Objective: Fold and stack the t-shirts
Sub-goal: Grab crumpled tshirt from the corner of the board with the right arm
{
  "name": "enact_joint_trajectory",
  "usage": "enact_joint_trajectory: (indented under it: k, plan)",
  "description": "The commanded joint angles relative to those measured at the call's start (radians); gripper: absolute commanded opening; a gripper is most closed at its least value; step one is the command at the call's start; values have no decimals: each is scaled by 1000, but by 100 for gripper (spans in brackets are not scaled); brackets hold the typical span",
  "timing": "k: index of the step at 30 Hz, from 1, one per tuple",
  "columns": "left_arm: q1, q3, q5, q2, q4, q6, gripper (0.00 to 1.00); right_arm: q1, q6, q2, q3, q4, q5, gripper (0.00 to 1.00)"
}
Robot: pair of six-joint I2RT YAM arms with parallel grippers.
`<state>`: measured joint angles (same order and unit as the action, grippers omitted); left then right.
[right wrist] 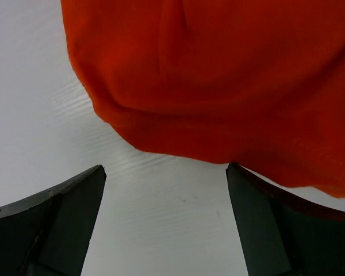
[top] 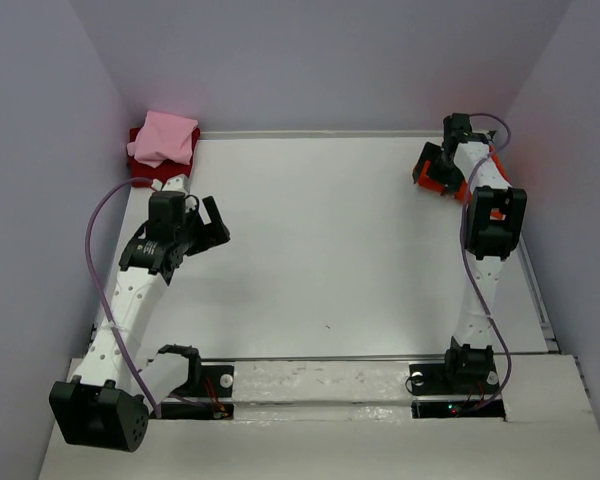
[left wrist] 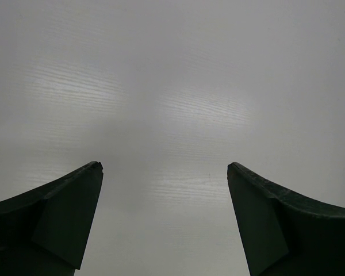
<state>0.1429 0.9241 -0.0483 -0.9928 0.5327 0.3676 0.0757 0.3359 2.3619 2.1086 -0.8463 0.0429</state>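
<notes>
The orange-red t-shirt (right wrist: 218, 75) was bright and plain. The pink t-shirt (top: 167, 137) was pale, and the dark red t-shirt (top: 137, 170) was unpatterned. The table (top: 330, 250) was white.

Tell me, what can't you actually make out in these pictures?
Orange-red t-shirt: in the top view the right arm covers most of it. In the right wrist view the frame edges cut it off, so its shape and folds stay unknown.
Dark red t-shirt: in the top view it lies mostly under the pink t-shirt.
Left wrist view: it shows only bare table, no shirts.
</notes>
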Motion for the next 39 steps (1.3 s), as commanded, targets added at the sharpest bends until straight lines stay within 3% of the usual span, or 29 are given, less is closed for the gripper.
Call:
enact_joint_trajectory:
  k: [1,10,12,13,14,15,16,29,33,39]
  plan:
    - [3,-1,16,0,-7,4,99,3,-8,43,117,-13,-11,91]
    - [3,2,19,-14,1,2,99,12,-15,123,203,-17,51,90]
    - [3,4,16,-17,1,2,99,12,-17,132,208,-13,63,83]
    - [3,4,16,-18,1,1,99,12,-17,135,209,-11,67,74]
    - [3,4,15,-23,1,1,99,12,-15,145,214,-10,87,23]
    - [3,4,16,-24,1,1,99,12,-11,152,217,-11,94,5]
    - [3,4,15,-26,1,-1,99,12,-12,160,221,-17,97,0]
    - [3,5,16,-37,0,-6,99,12,-9,140,180,-2,80,0]
    - [3,5,16,-32,-3,-6,99,12,28,80,171,-33,-52,0]
    - [3,4,10,-21,-3,-7,99,-132,-29,-36,134,-255,-308,0]
